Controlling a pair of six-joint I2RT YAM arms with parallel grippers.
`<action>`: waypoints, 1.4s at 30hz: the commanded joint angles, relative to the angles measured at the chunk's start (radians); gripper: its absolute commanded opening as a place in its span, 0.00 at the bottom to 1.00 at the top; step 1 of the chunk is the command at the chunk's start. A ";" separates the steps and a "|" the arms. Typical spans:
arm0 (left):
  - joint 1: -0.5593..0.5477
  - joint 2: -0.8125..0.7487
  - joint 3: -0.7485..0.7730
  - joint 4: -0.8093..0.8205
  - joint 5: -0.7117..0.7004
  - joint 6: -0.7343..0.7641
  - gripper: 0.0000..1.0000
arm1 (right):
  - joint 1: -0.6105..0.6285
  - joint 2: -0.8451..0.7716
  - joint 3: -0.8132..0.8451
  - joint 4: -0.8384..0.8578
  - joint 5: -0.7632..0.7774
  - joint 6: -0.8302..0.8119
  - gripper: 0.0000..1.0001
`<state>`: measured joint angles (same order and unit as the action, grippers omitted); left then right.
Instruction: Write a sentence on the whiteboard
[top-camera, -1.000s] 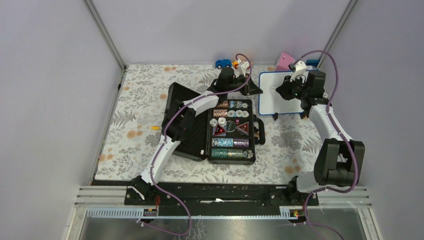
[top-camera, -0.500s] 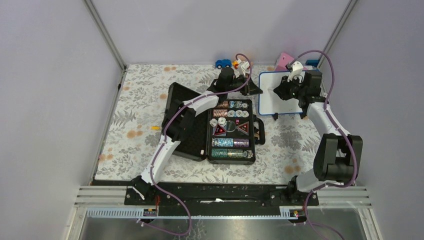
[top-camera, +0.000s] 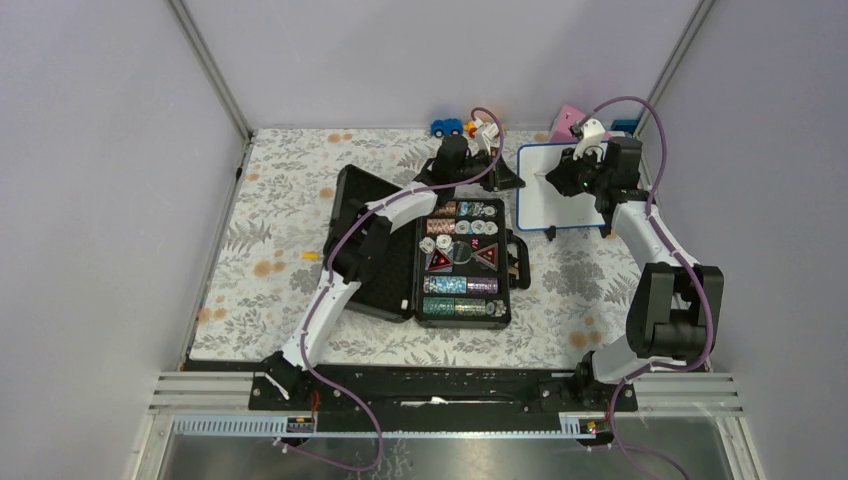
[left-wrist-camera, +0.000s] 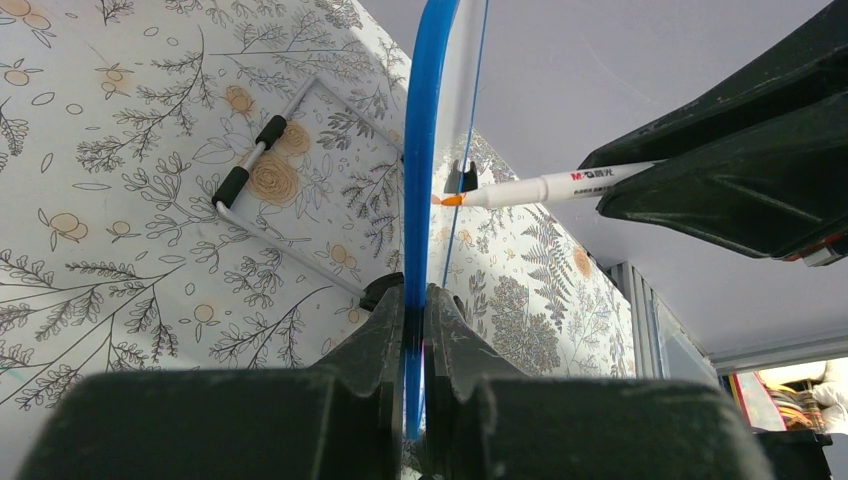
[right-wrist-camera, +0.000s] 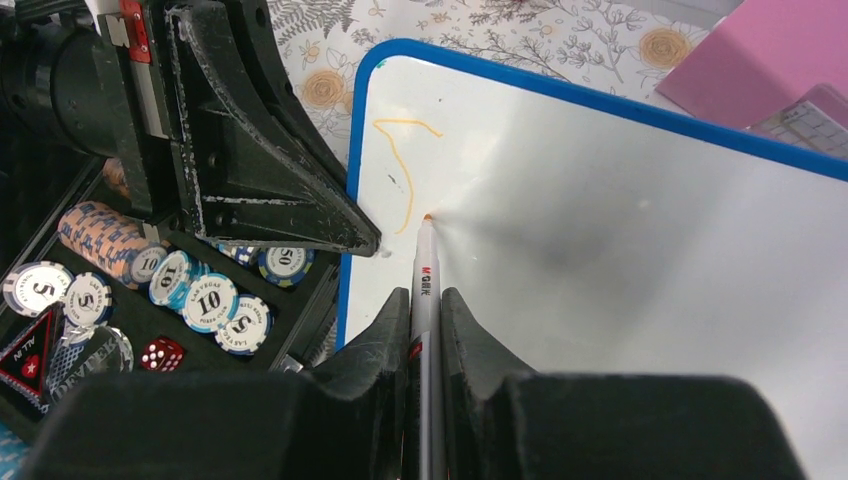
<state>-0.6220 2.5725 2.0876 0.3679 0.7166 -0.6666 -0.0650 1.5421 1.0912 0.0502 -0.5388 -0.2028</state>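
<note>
The whiteboard (top-camera: 545, 205) with its blue frame stands at the back right of the table. My left gripper (top-camera: 508, 180) is shut on its left edge, seen edge-on in the left wrist view (left-wrist-camera: 420, 150). My right gripper (top-camera: 565, 178) is shut on a white marker (right-wrist-camera: 424, 275) with an orange tip. The tip touches the board (right-wrist-camera: 640, 220) near its upper left corner. A short yellow-orange line (right-wrist-camera: 405, 165), the start of the sentence, runs beside the tip. The marker also shows in the left wrist view (left-wrist-camera: 545, 186).
An open black case (top-camera: 462, 262) of poker chips lies left of the board, its lid (top-camera: 360, 235) flat on the floral cloth. A pink wedge (top-camera: 568, 119) sits behind the board, small toys (top-camera: 460, 127) at the back edge. A metal stand (left-wrist-camera: 270, 190) lies on the cloth.
My right gripper has moved slightly left with the marker. The left arm and the board have stayed in place.
</note>
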 joint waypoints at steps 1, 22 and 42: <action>-0.005 -0.011 -0.003 0.005 0.010 0.011 0.00 | 0.008 -0.002 0.051 0.055 0.037 0.008 0.00; -0.005 -0.010 -0.003 0.006 0.009 0.009 0.00 | -0.002 -0.045 0.002 0.041 0.070 -0.032 0.00; -0.005 -0.010 -0.004 0.017 0.011 -0.002 0.00 | -0.006 -0.062 -0.015 0.023 0.071 -0.047 0.00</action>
<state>-0.6220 2.5725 2.0872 0.3683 0.7193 -0.6670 -0.0654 1.5043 1.0382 0.0563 -0.4828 -0.2401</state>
